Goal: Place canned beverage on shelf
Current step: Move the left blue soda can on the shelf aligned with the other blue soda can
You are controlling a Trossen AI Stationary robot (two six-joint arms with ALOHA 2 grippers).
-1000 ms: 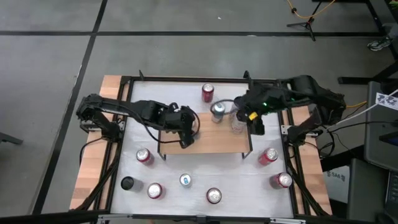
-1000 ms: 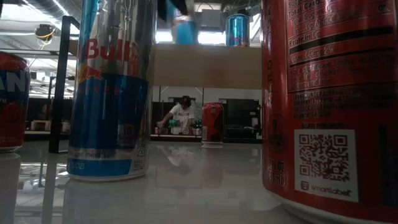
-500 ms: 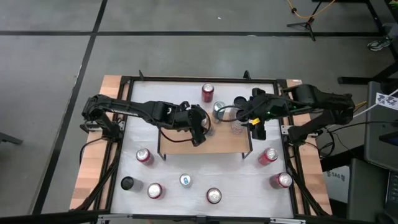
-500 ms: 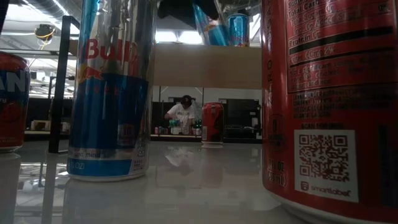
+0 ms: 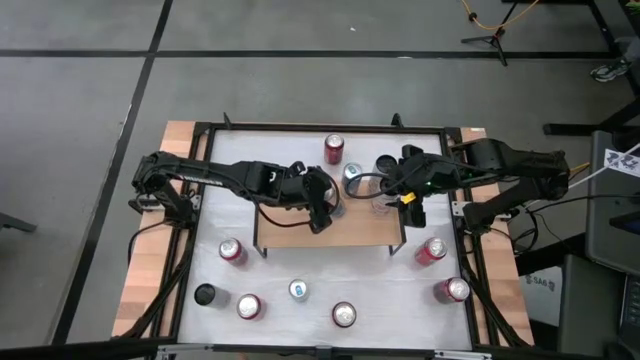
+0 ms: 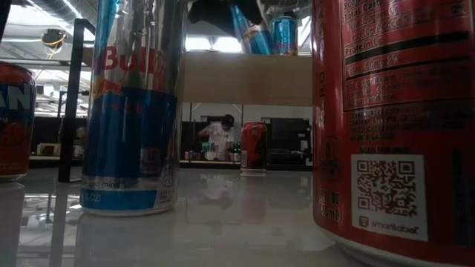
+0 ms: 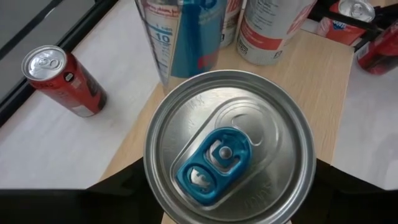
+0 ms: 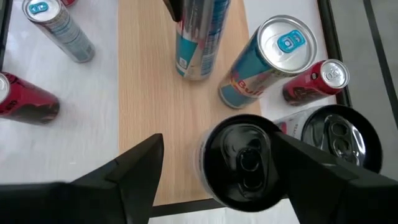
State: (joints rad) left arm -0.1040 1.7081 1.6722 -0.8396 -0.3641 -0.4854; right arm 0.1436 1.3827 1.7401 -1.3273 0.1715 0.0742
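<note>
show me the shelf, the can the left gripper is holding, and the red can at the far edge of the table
shelf [image 5: 350,232], high view, wooden top with cans on it.
blue-tab can [image 7: 229,148], left wrist view, lid centre.
red can [image 5: 334,149], high view, lid.

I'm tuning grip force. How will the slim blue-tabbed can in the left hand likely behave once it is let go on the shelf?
The slim can is tall for its base, so it probably tips easily if nudged. Its smooth metal wall likely slips under a light grip from the left hand. Neighbouring cans stand close on the shelf, so a wobble may knock them.
</note>
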